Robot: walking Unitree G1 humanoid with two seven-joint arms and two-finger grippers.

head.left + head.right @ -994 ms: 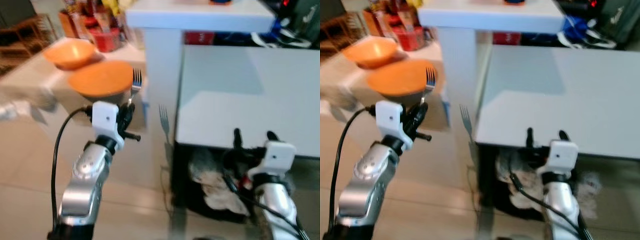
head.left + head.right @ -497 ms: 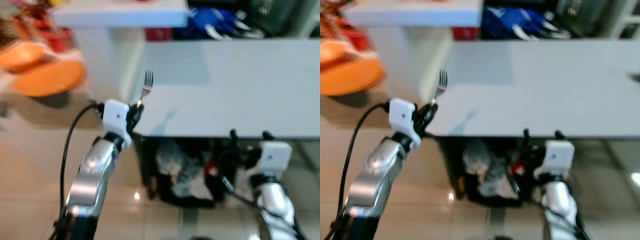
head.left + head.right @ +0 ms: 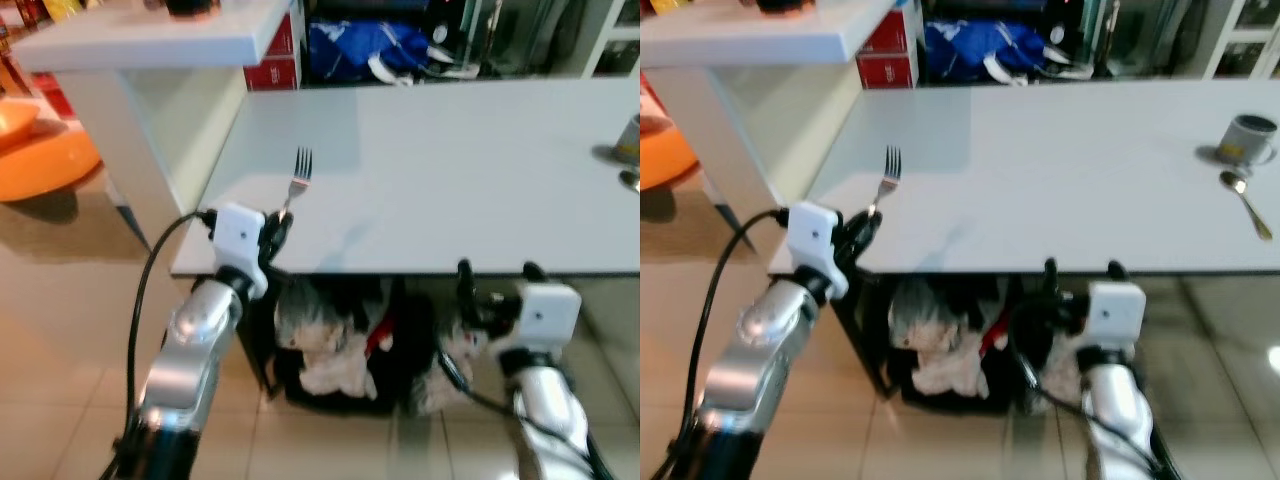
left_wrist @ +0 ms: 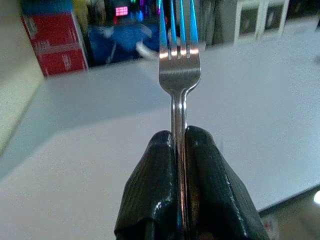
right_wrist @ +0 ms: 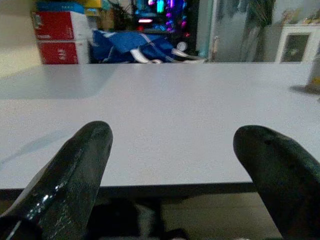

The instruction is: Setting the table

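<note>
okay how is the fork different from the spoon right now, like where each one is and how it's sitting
The fork is clamped in the left gripper, upright with tines up, at the near left corner of the table. The spoon lies flat on the table at the far right, just in front of a grey cup, with nothing holding it. Both look like shiny metal.

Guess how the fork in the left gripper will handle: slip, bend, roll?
The fork looks like rigid polished metal, so it likely won't bend. The left gripper pinches only its thin smooth handle, so it could pivot or slip. Laid on the white table, it should rest flat.
</note>
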